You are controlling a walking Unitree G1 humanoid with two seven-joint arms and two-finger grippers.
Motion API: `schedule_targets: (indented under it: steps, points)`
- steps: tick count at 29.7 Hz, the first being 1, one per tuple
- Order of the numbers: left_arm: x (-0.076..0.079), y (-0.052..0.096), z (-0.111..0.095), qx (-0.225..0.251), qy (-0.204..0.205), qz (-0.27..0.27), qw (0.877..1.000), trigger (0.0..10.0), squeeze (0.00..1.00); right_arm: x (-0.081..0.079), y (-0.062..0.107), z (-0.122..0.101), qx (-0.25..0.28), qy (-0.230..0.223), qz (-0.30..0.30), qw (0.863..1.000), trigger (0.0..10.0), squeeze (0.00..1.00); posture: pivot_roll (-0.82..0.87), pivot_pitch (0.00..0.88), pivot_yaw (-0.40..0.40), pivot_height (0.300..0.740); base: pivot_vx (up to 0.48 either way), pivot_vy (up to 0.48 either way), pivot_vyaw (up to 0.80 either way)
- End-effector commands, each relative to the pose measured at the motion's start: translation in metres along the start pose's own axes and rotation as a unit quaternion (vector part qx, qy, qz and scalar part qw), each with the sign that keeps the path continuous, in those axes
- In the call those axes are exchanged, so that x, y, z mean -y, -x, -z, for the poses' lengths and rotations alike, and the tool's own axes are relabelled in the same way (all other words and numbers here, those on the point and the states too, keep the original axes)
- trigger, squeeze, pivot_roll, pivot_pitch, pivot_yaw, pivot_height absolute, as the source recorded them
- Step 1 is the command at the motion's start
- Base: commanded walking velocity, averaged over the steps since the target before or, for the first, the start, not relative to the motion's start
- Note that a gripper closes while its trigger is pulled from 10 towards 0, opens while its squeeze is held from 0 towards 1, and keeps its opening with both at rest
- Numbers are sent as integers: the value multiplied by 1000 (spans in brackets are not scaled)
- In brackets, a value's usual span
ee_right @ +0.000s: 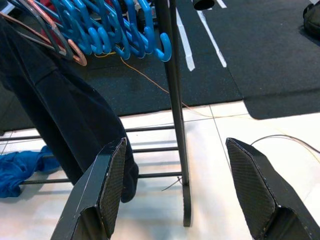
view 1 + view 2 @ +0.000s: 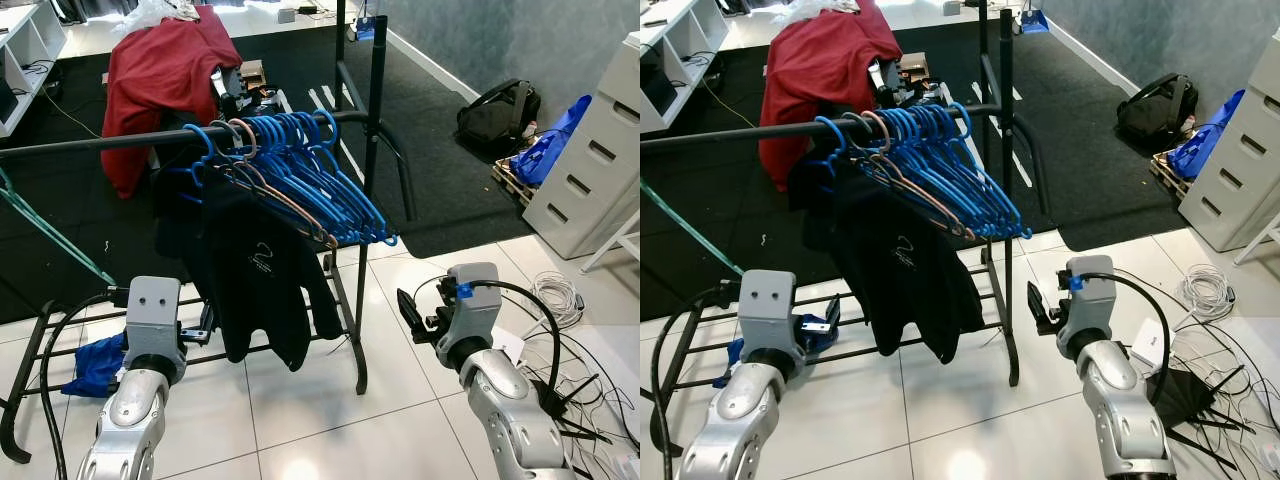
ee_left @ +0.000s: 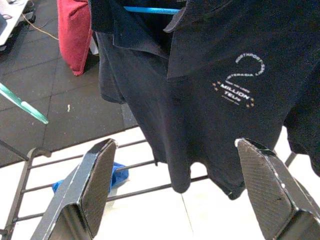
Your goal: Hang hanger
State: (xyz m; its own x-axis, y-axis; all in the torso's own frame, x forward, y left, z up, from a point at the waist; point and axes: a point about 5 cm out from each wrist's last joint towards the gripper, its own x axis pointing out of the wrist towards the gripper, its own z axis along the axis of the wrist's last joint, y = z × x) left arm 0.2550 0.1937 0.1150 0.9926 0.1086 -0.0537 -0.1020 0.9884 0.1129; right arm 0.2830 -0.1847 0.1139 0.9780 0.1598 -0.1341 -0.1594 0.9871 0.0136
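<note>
A black clothes rail (image 2: 110, 141) carries several blue hangers (image 2: 320, 180) and one pinkish hanger (image 2: 285, 200), bunched near its right post. A dark navy shirt (image 2: 255, 270) with white lettering hangs from a hanger at the left of the bunch. My left gripper (image 3: 175, 190) is open and empty, held low in front of the shirt. My right gripper (image 1: 175, 190) is also open and empty, low by the rack's right post (image 1: 175, 115). Both silver arms (image 2: 150, 340) are raised in front of the rack.
A red garment (image 2: 165, 70) drapes over something behind the rail. A blue cloth (image 2: 95, 365) lies on the rack's bottom shelf. A black bag (image 2: 495, 115), blue bag (image 2: 550, 150) and white drawers (image 2: 590, 160) stand right. Cables (image 2: 570, 380) litter the white tiles.
</note>
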Motion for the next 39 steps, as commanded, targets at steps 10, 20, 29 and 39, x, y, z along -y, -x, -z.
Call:
schedule_targets:
  steps: [10,20,29,39]
  points:
    - [0,-1,5,-10,-20,0,1000,10000,0,0,1,4,-3,-8,-1,1000,10000,0,-17,89,38,740,0,0,0]
    - [7,-3,0,0,-24,-3,1000,10000,0,6,-1,1,-5,3,1,1000,10000,0,-63,117,22,740,0,0,0]
    - [8,-6,0,-2,-24,9,1000,10000,0,6,-3,1,-2,3,4,1000,10000,0,-59,118,33,740,0,0,0]
    - [9,-6,-1,-3,-32,10,999,10000,0,5,-3,0,-1,3,3,1000,10000,0,-60,118,34,740,0,-356,0]
